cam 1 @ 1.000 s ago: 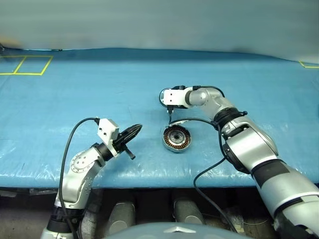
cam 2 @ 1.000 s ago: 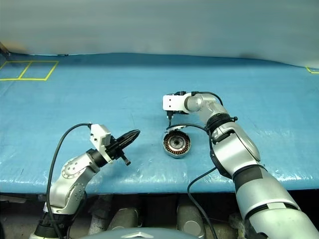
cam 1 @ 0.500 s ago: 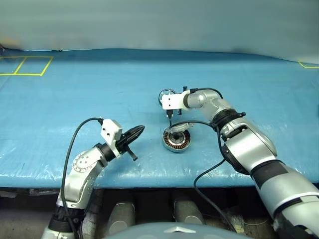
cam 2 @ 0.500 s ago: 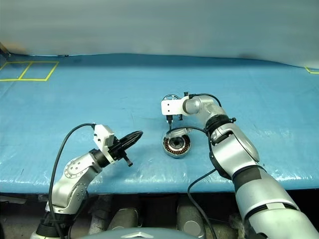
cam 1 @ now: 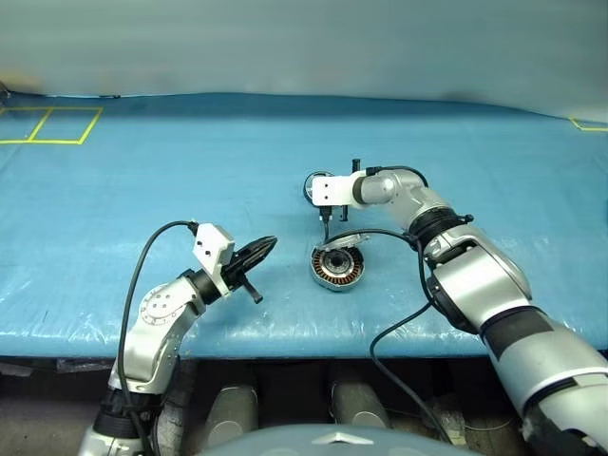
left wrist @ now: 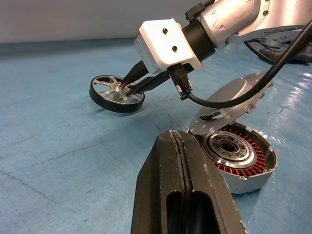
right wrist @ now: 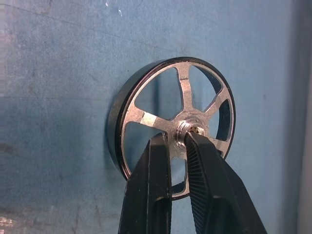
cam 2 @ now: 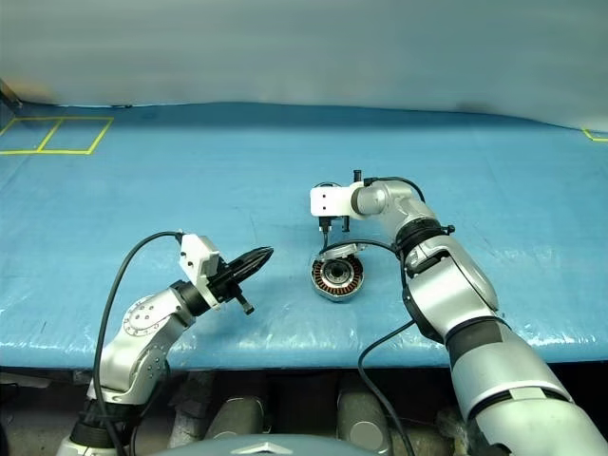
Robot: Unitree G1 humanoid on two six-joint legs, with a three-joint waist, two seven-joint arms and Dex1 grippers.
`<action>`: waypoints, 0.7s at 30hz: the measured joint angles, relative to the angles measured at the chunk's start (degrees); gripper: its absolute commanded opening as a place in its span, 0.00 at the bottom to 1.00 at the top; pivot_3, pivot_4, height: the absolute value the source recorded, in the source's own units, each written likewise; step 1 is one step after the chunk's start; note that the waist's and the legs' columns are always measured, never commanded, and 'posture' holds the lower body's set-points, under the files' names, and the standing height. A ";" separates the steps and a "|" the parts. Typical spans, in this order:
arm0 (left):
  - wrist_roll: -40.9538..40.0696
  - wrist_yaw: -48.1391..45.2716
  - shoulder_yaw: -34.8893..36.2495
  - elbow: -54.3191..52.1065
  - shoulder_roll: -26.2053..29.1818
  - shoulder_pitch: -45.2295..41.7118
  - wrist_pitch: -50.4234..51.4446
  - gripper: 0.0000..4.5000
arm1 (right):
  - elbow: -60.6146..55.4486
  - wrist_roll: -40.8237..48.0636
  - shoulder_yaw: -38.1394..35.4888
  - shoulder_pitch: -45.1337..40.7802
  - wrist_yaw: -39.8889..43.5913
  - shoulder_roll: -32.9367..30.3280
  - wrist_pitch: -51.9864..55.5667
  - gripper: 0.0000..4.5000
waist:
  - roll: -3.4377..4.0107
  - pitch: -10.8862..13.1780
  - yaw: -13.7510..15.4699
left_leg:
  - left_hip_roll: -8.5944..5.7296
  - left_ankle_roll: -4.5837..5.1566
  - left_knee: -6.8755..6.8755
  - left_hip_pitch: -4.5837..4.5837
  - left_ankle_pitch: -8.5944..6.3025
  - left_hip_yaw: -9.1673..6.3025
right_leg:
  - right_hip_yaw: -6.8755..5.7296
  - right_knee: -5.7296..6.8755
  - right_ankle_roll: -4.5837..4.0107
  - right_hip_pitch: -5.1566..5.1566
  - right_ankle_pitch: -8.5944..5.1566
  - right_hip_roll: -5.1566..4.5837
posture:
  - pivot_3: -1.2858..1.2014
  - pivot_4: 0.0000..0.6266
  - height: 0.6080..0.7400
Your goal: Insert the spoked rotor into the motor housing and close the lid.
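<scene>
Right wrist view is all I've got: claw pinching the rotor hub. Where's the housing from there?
Observer: The motor housing sits on the blue table, nearer the robot than the spoked rotor and apart from it.
Operator: Open?
Observer: Yes, its copper windings are exposed. A pale grey flap stands tilted at its far rim.
Operator: Left claw?
Observer: The left claw is shut and empty, off to the housing's left.
</scene>
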 measured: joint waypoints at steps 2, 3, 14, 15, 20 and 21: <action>0.00 -0.08 -0.40 0.69 -0.15 -0.85 0.00 0.00 | -0.22 0.07 0.00 0.01 0.32 -0.02 -0.11 0.03 | 0.00 0.00 -0.01 | 0.00 0.00 0.00 0.00 0.00 0.01 | 0.00 0.00 0.00 -0.01 0.00 0.00 | 0.52 0.24 1.00; 0.00 -0.09 -0.51 1.01 -0.18 -1.10 0.00 0.00 | -0.28 0.15 -0.01 0.01 0.56 -0.06 -0.17 0.03 | 0.00 0.00 -0.04 | 0.00 0.00 0.00 0.00 0.00 0.01 | 0.00 0.00 0.00 -0.01 0.00 0.00 | 0.52 0.24 1.00; 0.01 -1.19 -1.38 1.98 -0.19 -1.86 -0.01 0.00 | -3.75 0.53 -0.29 -0.62 3.65 -2.25 -1.69 0.03 | 0.02 0.02 -0.01 | 0.00 0.00 -0.01 -0.04 0.00 0.01 | 0.01 0.00 0.00 -0.06 0.00 0.00 | 0.52 0.24 1.00; 0.01 -1.20 -1.40 1.99 -0.22 -1.87 -0.01 0.00 | -3.79 0.53 -0.44 -1.08 3.37 -2.55 -1.65 0.03 | 0.03 0.02 -0.02 | 0.00 0.00 -0.01 -0.04 0.00 0.01 | 0.01 0.00 0.00 -0.07 0.00 0.00 | 0.52 0.24 1.00; 0.01 -1.34 -1.64 2.31 -0.73 -1.91 -0.02 0.00 | -3.84 0.65 -2.24 -4.25 0.31 -7.40 -0.94 0.03 | 0.04 0.03 0.40 | -0.02 0.01 -0.01 -0.09 0.00 0.00 | 0.00 -0.03 0.00 -0.08 0.00 -0.02 | 0.52 0.24 1.00; 0.02 -1.38 -1.69 2.47 -0.76 -1.94 -0.02 0.00 | -3.97 0.79 -2.89 -4.40 -0.22 -8.62 -0.75 0.03 | 0.04 0.03 0.46 | -0.01 0.01 -0.01 -0.10 -0.01 0.01 | 0.00 -0.05 0.00 -0.08 0.00 -0.02 | 0.52 0.24 1.00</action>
